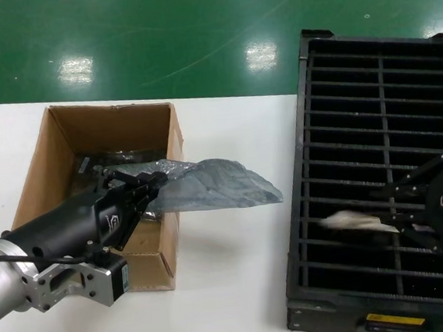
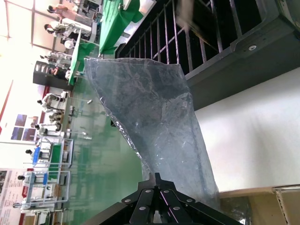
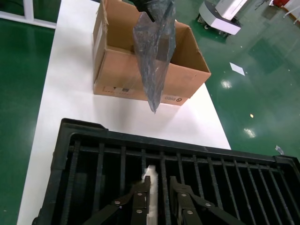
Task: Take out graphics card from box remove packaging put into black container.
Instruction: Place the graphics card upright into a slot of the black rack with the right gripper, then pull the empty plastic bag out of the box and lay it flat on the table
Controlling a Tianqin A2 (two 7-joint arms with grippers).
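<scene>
My left gripper [image 1: 157, 181] is shut on one end of the packaging [image 1: 217, 185], a crinkly grey-blue bag that juts out over the right wall of the brown box [image 1: 111, 111]. The bag fills the left wrist view [image 2: 150, 112] beyond the closed gripper [image 2: 159, 180] and hangs limp in the right wrist view [image 3: 154, 51]. My right gripper [image 1: 386, 206] is low over the black container [image 1: 311, 204], jaws apart. The graphics card [image 1: 352, 221] shows as a pale silver bracket standing between the ribs, beside one finger [image 3: 140, 197] in the right wrist view [image 3: 151, 180].
The box stands on the left of the white table [image 1: 240, 274], with more crinkly plastic [image 1: 118, 156] inside it. The black container lies along the table's right edge. Green floor surrounds the table.
</scene>
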